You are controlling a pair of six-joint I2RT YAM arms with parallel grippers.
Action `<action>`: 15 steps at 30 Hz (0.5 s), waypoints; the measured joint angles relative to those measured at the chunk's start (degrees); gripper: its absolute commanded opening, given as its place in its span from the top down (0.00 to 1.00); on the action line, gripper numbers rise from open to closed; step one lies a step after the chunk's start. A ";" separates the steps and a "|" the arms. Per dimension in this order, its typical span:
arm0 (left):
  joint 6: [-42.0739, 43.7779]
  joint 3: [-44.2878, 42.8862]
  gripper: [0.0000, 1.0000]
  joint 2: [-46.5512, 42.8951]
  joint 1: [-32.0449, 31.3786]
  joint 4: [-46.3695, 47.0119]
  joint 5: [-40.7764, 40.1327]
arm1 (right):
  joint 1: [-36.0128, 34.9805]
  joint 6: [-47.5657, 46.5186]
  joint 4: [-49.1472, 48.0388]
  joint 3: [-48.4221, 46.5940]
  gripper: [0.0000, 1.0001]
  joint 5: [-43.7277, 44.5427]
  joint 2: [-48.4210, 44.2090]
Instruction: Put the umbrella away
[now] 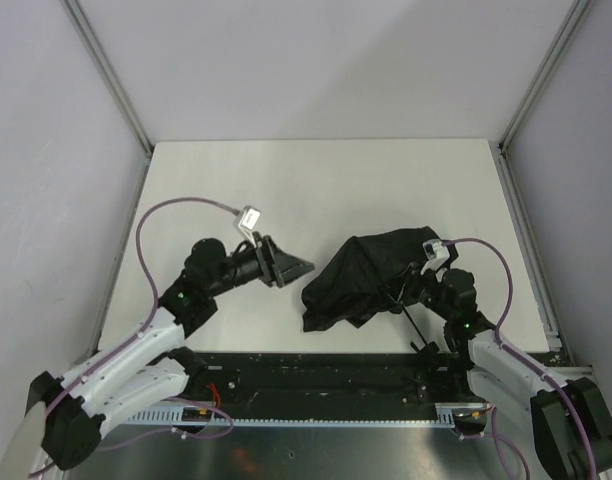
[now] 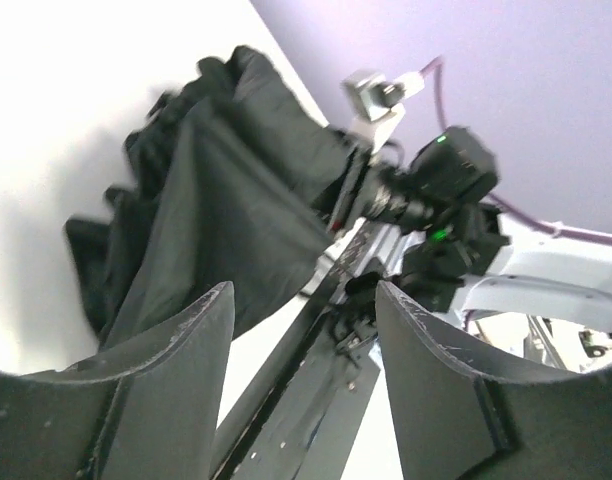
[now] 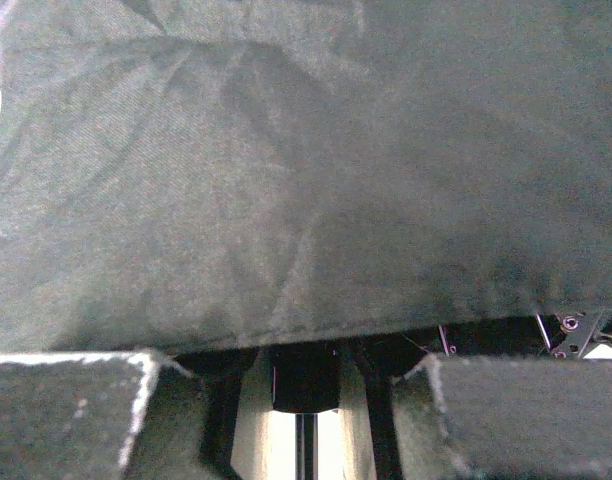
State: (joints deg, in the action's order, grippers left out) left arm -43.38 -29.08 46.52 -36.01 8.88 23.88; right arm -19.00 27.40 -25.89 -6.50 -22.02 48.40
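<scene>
The umbrella (image 1: 358, 278) lies half collapsed right of the table's middle, a heap of black fabric. Its thin shaft (image 1: 413, 322) slants toward the near edge. My right gripper (image 1: 412, 284) is tucked under the fabric's right side. In the right wrist view the fabric (image 3: 306, 160) fills the upper part, and the right gripper (image 3: 286, 362) is closed around the dark hub and ribs below it. My left gripper (image 1: 298, 268) hovers just left of the umbrella, pointing at it. It is open (image 2: 304, 295) with nothing between its fingers, and the umbrella (image 2: 226, 190) is ahead of it.
The white table (image 1: 316, 190) is boxed in by purple walls and metal frame posts (image 1: 106, 75). A black mounting rail (image 1: 326, 372) runs along the near edge between the arm bases. The right arm's wrist (image 2: 451, 180) shows behind the umbrella in the left wrist view.
</scene>
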 measured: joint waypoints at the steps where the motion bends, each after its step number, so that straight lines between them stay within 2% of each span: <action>1: 0.00 -2.25 0.40 1.68 -0.46 0.39 0.46 | -0.11 0.00 0.04 -0.07 1.00 0.13 0.00; 4: 0.02 -8.11 0.42 8.63 -2.91 3.15 1.42 | -0.57 0.02 0.17 -0.28 1.00 0.20 0.00; 11: 0.61 -18.45 0.49 36.28 -9.25 10.97 2.27 | -1.66 0.98 0.37 -0.66 1.00 -0.37 -2.01; 13: 1.46 -20.26 0.47 43.87 -9.81 11.58 2.51 | -1.68 1.51 0.35 -0.66 1.00 -1.09 -3.58; 15: 2.27 -20.44 0.41 47.28 -9.86 10.95 2.86 | -1.62 1.55 0.68 -0.74 1.00 -1.73 -4.76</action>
State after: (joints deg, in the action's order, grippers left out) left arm -41.10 -49.52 93.80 -45.87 19.84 26.74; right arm -20.62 28.95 -25.21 -7.25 -23.75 43.64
